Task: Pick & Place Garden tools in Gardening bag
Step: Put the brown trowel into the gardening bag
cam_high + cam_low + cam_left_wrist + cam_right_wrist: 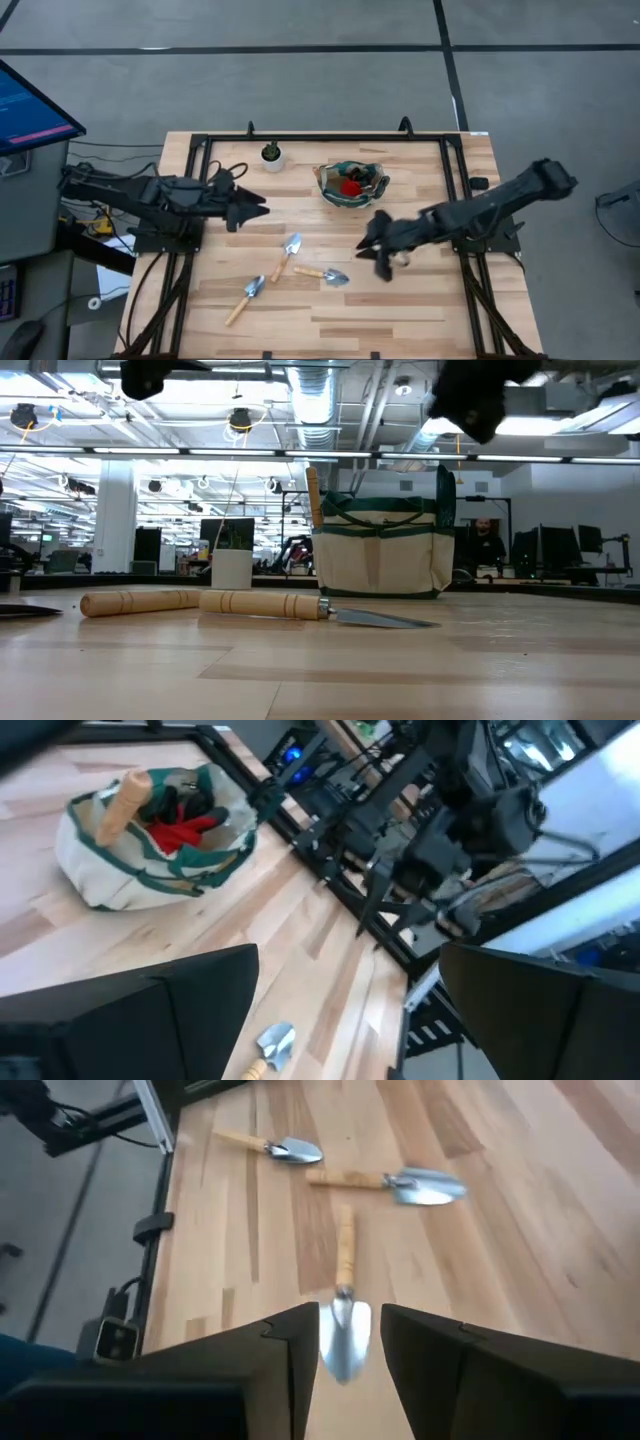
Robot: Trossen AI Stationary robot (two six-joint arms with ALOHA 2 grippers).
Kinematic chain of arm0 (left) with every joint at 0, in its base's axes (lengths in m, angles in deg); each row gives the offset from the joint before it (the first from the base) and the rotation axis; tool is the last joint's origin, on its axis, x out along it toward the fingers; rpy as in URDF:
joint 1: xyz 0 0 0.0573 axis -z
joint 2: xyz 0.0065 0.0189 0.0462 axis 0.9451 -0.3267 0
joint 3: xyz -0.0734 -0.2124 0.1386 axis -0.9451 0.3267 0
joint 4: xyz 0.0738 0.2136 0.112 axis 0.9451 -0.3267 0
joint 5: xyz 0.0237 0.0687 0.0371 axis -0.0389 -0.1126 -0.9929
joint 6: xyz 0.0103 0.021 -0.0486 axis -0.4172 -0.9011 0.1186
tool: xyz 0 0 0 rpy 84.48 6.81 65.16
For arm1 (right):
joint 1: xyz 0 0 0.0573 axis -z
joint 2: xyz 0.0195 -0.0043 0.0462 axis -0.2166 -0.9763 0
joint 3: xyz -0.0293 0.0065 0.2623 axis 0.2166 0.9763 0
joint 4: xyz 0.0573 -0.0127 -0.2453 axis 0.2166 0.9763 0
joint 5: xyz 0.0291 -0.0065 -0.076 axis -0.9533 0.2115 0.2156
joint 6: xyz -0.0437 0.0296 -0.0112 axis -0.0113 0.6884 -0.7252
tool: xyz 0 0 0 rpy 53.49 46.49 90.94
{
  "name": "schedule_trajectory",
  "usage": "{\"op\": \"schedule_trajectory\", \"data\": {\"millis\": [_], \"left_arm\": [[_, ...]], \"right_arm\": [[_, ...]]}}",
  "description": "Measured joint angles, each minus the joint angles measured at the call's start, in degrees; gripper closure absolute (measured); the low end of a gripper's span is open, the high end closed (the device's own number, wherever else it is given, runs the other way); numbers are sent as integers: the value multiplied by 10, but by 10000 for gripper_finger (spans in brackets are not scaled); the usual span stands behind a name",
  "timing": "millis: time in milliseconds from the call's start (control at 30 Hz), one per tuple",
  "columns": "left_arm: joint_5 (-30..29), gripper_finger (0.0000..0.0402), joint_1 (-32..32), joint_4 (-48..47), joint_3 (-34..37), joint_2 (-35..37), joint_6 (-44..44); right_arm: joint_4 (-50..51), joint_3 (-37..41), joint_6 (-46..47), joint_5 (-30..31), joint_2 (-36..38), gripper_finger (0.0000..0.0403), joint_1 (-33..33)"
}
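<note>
The right tool, part open and empty, hovers over a trowel on the bench; closing now would not touch the blade. Two more trowels lie near. The gardening bag already holds one handle. The left tool waits open beside a potted plant.

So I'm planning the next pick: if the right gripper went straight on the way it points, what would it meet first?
Probably the nearest trowel: its blade lies in line between the right gripper fingers, though depth is unclear.
</note>
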Motion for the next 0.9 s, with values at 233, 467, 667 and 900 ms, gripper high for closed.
{"op": "schedule_trajectory", "data": {"millis": [233,467,667,900], "left_arm": [[15,100,0,0,0,17,-44],[20,100,0,-1,0,31,-61],[35,100,0,1,0,42,-62],[36,100,0,0,0,44,-86]], "right_arm": [[9,-151,0,9,-182,298,-12],[143,-311,-20,9,-338,285,-4],[237,-458,-78,9,-455,220,12],[313,-581,-102,9,-548,165,28]]}}
